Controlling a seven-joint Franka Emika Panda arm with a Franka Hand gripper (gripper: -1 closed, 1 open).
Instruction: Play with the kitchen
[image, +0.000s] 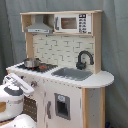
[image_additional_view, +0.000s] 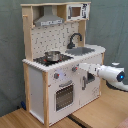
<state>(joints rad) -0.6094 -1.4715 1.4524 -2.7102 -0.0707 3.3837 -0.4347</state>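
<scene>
Wooden kitchen (image_additional_view: 55, 75); gripper (image_additional_view: 80, 67) at its front panel.

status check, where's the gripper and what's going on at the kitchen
Gripper up against the kitchen front, by the stove knobs; fingers not readable. Pot on the stove, sink empty. Nothing in the way.
</scene>
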